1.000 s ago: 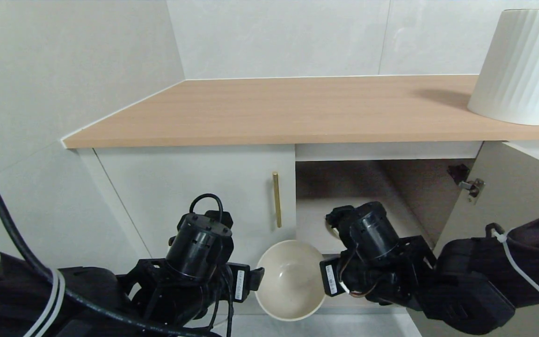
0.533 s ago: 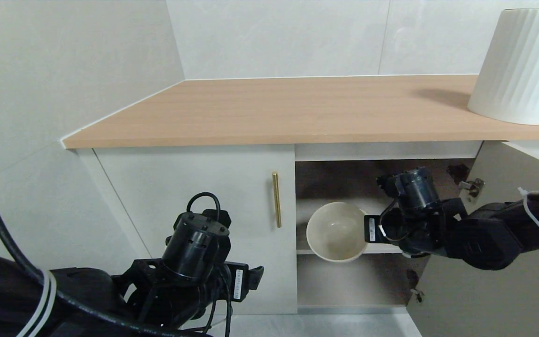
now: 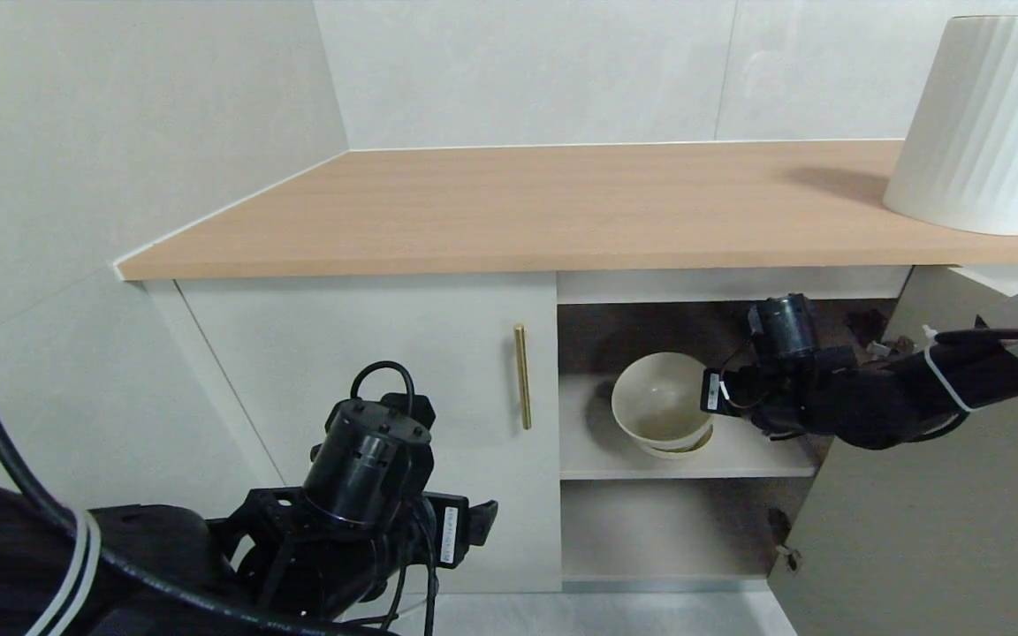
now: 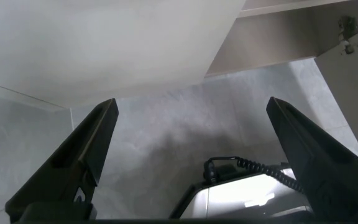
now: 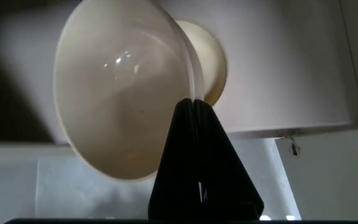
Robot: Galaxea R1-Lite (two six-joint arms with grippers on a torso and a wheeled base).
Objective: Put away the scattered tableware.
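Head view: left claw [image 3: 474, 526] hangs wide and empty, below-left of the cabinet shelf [image 3: 593, 450]. Bowl [image 3: 657, 402] is tilted low over that shelf, contact unclear, rim pinched in right claw [image 3: 710, 395]. Judgement: level bowl, seat foot flat, then release; a tilted release risks rolling.

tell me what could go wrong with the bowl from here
1. The right gripper pinches the bowl by its rim alone, and the bowl hangs tilted over the shelf. Let go like this, it may drop hard or rock.
2. The right arm seems to run close by the open door. Backing out could knock it.
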